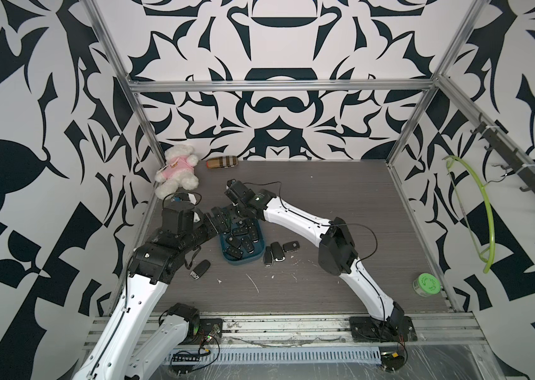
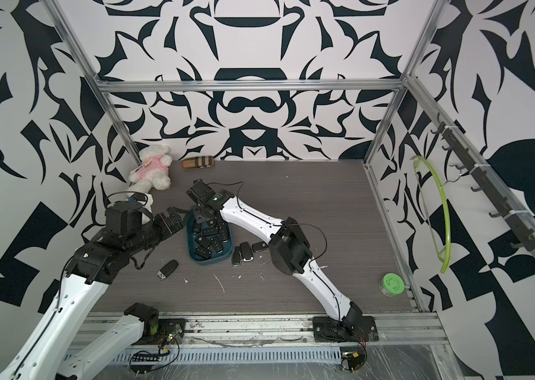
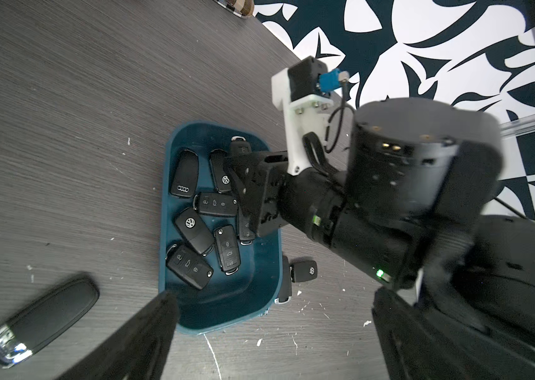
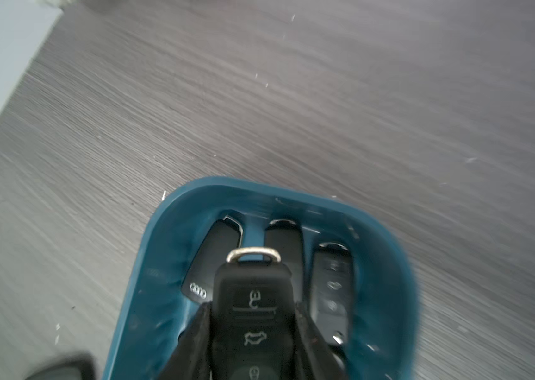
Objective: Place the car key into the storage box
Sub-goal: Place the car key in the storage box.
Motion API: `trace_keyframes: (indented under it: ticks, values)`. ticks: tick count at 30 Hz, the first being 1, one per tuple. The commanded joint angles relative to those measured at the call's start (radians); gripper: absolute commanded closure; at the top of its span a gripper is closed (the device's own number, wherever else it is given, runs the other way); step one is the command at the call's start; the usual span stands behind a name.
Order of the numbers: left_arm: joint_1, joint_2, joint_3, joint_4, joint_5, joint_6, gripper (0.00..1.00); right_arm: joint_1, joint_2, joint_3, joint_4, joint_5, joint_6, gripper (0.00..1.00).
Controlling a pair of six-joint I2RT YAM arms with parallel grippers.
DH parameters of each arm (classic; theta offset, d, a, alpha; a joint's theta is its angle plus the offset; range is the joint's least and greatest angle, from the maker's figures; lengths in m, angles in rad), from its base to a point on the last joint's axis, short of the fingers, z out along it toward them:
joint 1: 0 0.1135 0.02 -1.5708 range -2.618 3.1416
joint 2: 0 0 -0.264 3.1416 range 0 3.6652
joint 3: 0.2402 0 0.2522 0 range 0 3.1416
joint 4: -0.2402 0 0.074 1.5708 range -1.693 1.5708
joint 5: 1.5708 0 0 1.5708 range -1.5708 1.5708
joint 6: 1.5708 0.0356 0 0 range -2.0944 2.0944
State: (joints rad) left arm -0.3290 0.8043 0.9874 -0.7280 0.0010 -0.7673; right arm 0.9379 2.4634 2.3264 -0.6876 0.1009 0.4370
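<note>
The storage box (image 1: 243, 261) (image 2: 208, 260) is a dark teal shallow bin on the table, with several black car keys lying in it. My right gripper (image 4: 253, 307) is shut on a black car key (image 4: 253, 273) with a silver ring, held low over the far end of the box (image 4: 391, 263). In both top views the right gripper (image 1: 236, 215) (image 2: 202, 215) sits above that end. My left gripper (image 3: 274, 297) stands open and empty at the box's left side (image 1: 218, 218), with the box (image 3: 226, 306) in front of its fingers.
One loose key (image 1: 199, 269) (image 3: 45, 316) lies left of the box and three keys (image 1: 279, 251) lie to its right. A teddy bear (image 1: 177, 171) and a plaid pouch (image 1: 222, 162) are at the back. A green round container (image 1: 427, 284) stands near the right edge.
</note>
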Motion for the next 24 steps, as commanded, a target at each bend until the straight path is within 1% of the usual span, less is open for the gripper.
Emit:
trace_keyframes:
  ticks: [1,2,9,16,20,24]
  values:
    - [0.003,-0.017,-0.007,-0.052,-0.021,0.007,0.01,0.0,-0.009,0.054,0.032,-0.011,0.035,0.64]
    - [0.004,-0.018,-0.004,-0.056,-0.022,0.008,0.01,0.0,0.018,0.056,0.041,-0.012,0.038,0.64]
    - [0.003,-0.013,0.002,-0.059,-0.02,0.008,0.01,0.0,0.072,0.066,0.108,-0.02,0.07,0.64]
    - [0.004,-0.011,0.004,-0.068,-0.024,0.014,0.01,0.001,0.097,0.063,0.145,-0.055,0.089,0.64]
    - [0.004,-0.01,-0.003,-0.062,-0.025,0.013,0.01,0.001,0.11,0.063,0.143,-0.064,0.093,0.63]
    - [0.004,-0.002,-0.003,-0.054,-0.019,0.011,0.01,0.001,0.124,0.061,0.125,-0.046,0.09,0.63]
